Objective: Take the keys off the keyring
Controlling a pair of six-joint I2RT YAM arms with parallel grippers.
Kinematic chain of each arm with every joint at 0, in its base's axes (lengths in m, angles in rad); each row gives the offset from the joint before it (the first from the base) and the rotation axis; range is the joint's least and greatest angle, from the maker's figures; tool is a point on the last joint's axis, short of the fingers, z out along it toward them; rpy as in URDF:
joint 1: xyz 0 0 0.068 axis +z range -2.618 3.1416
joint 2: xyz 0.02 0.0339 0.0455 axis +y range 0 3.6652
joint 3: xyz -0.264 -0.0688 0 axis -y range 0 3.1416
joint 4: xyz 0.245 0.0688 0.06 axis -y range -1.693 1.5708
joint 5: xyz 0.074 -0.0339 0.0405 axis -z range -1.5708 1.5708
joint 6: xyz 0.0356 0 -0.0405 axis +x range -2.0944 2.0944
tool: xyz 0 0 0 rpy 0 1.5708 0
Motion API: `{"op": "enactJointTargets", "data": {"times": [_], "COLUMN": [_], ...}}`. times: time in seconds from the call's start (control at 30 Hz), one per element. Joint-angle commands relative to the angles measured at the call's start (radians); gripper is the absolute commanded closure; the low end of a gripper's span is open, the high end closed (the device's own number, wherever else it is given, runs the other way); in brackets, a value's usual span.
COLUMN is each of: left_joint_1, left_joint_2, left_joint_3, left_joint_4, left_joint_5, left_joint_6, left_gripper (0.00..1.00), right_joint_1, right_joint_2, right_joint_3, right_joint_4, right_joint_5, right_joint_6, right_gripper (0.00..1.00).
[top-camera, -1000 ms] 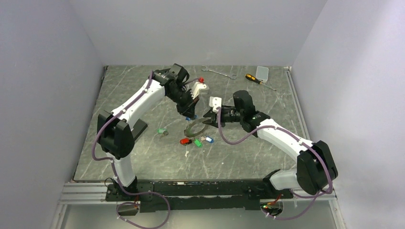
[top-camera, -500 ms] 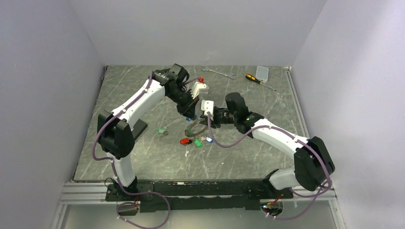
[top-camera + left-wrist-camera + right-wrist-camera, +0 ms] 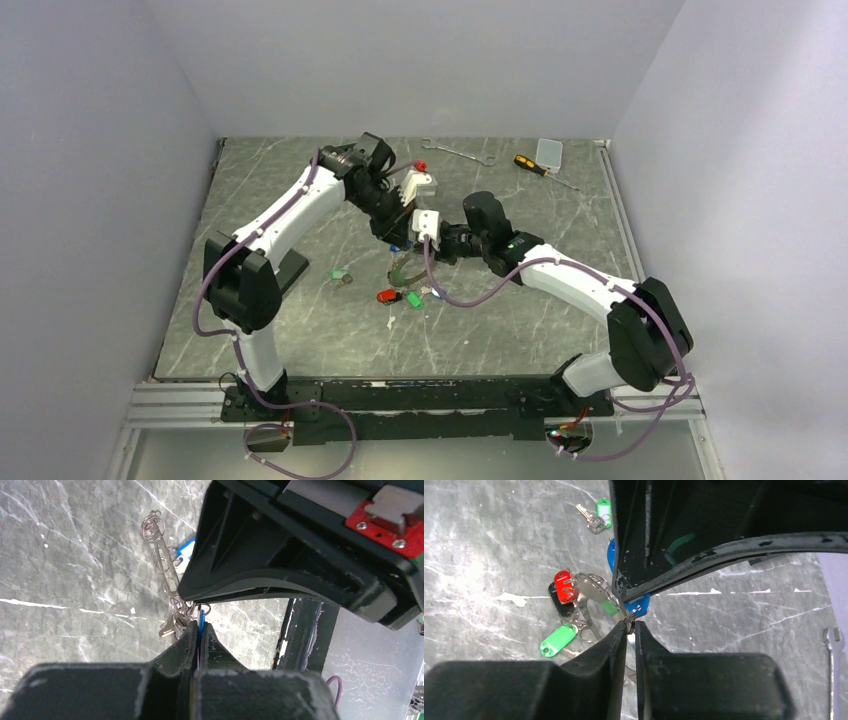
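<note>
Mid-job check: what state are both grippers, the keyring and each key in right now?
left gripper: shut, pinching the blue tag.
right gripper: jaws nearly together at the blue tag's small ring; grip unclear.
keyring: under the two grippers.
red-tagged key: lying by the keyring; attachment unclear.
green-tagged key: same.
teal-tagged key: lying loose, apart from the keyring.

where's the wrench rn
In the top view the wrench lies near the far edge of the table, slightly right of centre, just left of the screwdriver.
</note>
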Motion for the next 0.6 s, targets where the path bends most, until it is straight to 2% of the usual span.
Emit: {"op": "enactJointTargets", "data": {"times": [0.0,0.07,0.1,0.27,0.57], "left_joint_1": [0.011,0.022,0.028,0.067,0.103], "left_joint_2": [-0.002,-0.005,-0.008,-0.045,-0.076], "left_joint_3": [0.042,0.04,0.036,-0.03,-0.145], "left_joint_4": [-0.003,-0.002,0.001,0.053,0.138], "left_joint_5": [0.057,0.066,0.072,0.099,0.147], "left_joint_6": [-0.006,-0.01,-0.013,-0.03,-0.075], "left_gripper": [1.0,1.0,1.0,1.0,1.0], "right_joint_1": [0.01,0.01,0.01,-0.001,-0.073], "right_joint_2": [0.004,0.003,0.003,0.0,0.017], "right_joint_3": [0.041,0.035,0.032,-0.01,-0.126], "right_joint_4": [0.017,0.023,0.028,0.098,0.415], "right_joint_5": [0.015,0.015,0.015,-0.015,-0.155], "right_joint_6": [-0.031,-0.03,-0.027,0.013,0.257], "right_gripper": [0.9,0.99,1.0,1.0,1.0]}}
